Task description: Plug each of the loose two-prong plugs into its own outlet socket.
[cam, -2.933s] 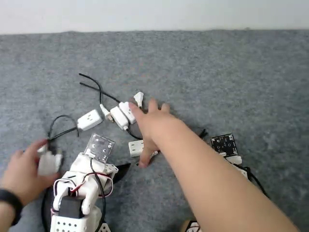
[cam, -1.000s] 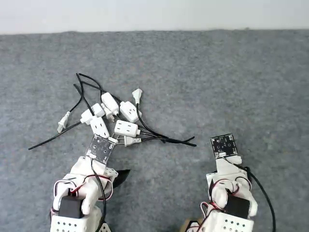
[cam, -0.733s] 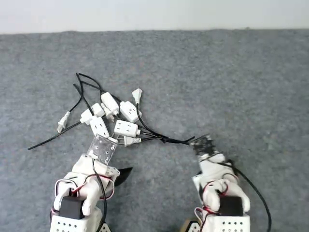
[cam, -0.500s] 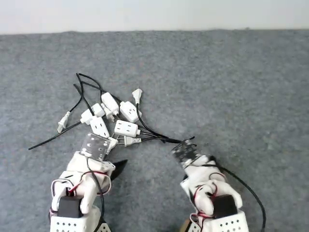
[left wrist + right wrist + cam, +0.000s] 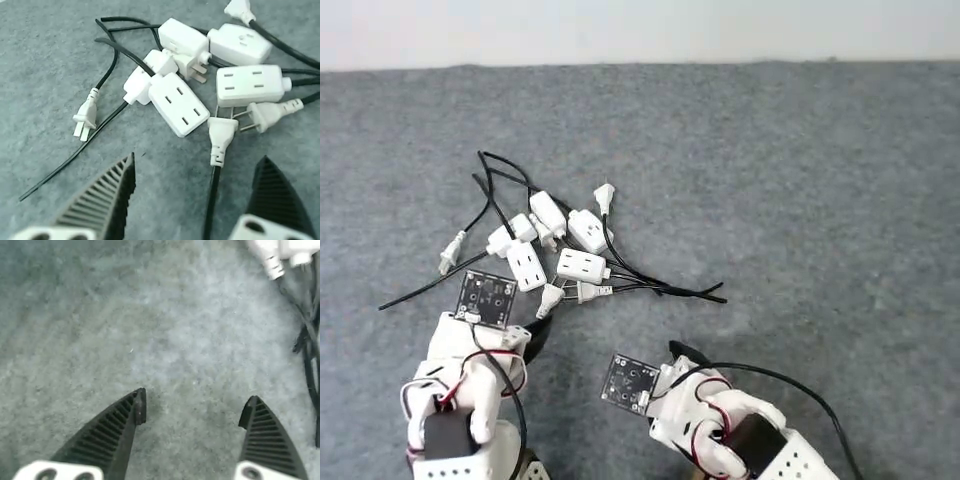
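Note:
A tangle of white outlet sockets and two-prong plugs on black cords lies on the grey carpet. In the high view, one socket (image 5: 581, 265) sits at the middle with another socket (image 5: 525, 265) to its left. Loose plugs lie around them: one plug (image 5: 448, 255) at the left, one plug (image 5: 605, 194) at the far side and one plug (image 5: 550, 298) on the near side. My left gripper (image 5: 197, 175) is open just short of a socket (image 5: 178, 103) and a plug (image 5: 221, 132). My right gripper (image 5: 196, 405) is open over bare carpet.
The left arm (image 5: 465, 375) stands at the near left and the right arm (image 5: 720, 425) at the near middle, angled left. Black cords (image 5: 660, 290) trail right from the pile. A pale wall (image 5: 640, 30) borders the far edge of the carpet.
A person's hands that were rearranging the pile have gone. The right arm has swung left across the near carpet. The left arm has shifted left, close to the pile.

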### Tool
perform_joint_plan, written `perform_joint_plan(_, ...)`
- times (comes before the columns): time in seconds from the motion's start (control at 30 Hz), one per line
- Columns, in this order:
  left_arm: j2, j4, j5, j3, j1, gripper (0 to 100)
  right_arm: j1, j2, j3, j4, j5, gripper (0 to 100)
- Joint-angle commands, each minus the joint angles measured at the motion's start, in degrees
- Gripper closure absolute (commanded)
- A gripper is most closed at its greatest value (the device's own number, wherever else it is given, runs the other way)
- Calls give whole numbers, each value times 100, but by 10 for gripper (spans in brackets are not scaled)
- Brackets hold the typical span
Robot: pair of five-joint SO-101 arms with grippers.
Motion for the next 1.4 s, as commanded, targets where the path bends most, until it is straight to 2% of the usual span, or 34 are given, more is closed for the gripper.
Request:
perform_joint_plan(0.0,-114,211,-185,-769,-44,642,-84,-66,105,48,44,690)
perform_joint_plan(0.13,-105,281,-202,-2088,-220,641,-92,-66,105,48,44,690)
perform_joint_plan(0.27,334,888,-229,-3565,-141,641,-92,-66,105,48,44,690)
perform_joint_plan(0.5,2769,1477,-202,-5446,44,641,-101,-66,105,4,18,690)
perform_joint_plan(0.67,4220,1538,44,-6193,62,641,66,-75,-70,4,62,690)
perform_joint_plan(0.83,5389,1204,440,-6229,44,641,1305,-66,-738,-242,62,690)
perform_joint_plan(1.07,6303,730,879,-6044,53,641,4567,-75,-1582,-1332,44,691)
perform_joint_plan(1.13,6409,396,923,-5745,62,641,5156,-75,-1846,-1455,26,691)
perform_joint_plan(1.27,6462,-237,958,-5024,44,641,5789,-84,-2224,-637,53,690)
perform_joint_plan(1.37,6462,-589,967,-4602,62,641,5499,-75,-2549,-101,53,690)
